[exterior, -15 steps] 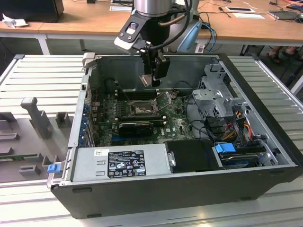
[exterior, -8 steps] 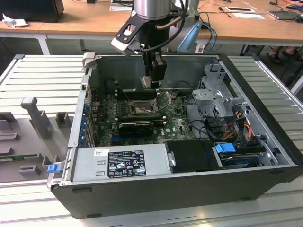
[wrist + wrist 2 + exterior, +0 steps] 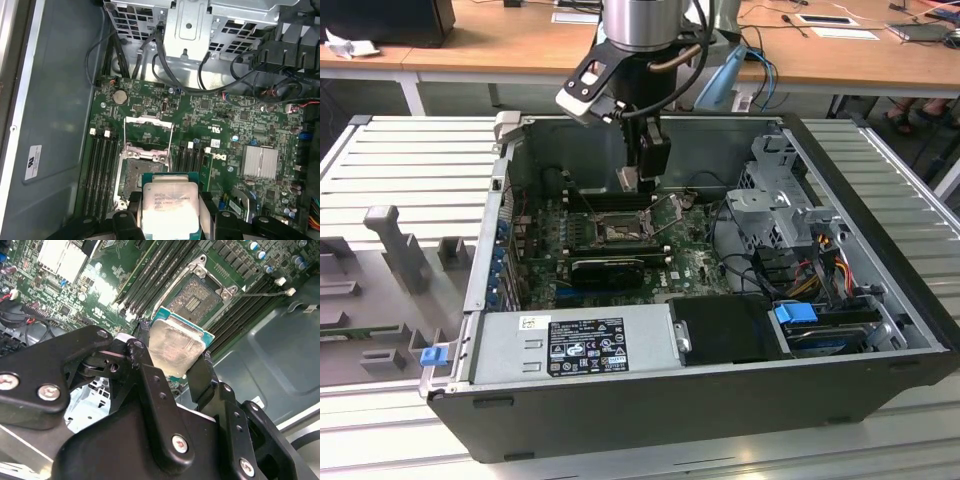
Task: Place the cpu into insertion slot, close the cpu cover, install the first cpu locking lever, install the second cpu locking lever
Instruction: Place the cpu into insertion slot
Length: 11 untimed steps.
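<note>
My gripper [image 3: 640, 178] hangs inside the open computer case, shut on the cpu [image 3: 628, 180], a flat square chip with a pale metal face. Both wrist views show the cpu [image 3: 175, 346] [image 3: 170, 202] clamped by two opposite edges between the black fingers [image 3: 145, 352]. The chip sits in the air above the green board, close to the insertion slot [image 3: 142, 175] [image 3: 195, 299] but off to one side of it. The slot's dark centre lies bare. The cpu cover [image 3: 149, 131] is swung open beside the slot. A thin locking lever [image 3: 260, 292] sticks out past the socket.
Long black memory slots [image 3: 100, 165] flank the socket. A silver heat sink [image 3: 260, 162] sits on the board. A metal drive cage [image 3: 775, 205] with cables, and the power supply [image 3: 575, 340], fill the case on the exterior view's right and front. A grey slatted table [image 3: 400, 160] surrounds the case.
</note>
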Each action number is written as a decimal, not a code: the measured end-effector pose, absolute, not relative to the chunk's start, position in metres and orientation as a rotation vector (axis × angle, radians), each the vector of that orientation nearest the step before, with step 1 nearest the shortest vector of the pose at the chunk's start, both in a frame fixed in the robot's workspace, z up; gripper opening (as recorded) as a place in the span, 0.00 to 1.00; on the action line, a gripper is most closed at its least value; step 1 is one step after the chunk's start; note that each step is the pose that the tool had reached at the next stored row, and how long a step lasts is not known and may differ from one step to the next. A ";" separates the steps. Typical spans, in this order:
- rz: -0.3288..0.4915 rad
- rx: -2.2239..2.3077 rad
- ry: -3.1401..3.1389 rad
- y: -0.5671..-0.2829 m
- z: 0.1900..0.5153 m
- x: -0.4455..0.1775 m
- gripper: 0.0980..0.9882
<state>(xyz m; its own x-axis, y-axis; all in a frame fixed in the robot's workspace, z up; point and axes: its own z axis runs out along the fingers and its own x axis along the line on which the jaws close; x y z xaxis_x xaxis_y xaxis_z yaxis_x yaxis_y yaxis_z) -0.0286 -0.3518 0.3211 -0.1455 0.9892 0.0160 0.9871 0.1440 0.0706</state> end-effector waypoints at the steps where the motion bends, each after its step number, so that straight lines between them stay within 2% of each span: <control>1: 0.099 2.031 2.350 -0.352 0.321 -0.029 0.50; 11: 0.099 2.033 2.348 -0.352 0.314 -0.029 0.50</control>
<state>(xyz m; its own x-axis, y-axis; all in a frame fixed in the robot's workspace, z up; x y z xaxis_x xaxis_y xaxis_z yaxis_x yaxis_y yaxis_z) -0.0286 -0.3518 0.3142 -0.1436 0.9895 0.0158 0.9873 0.1422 0.0704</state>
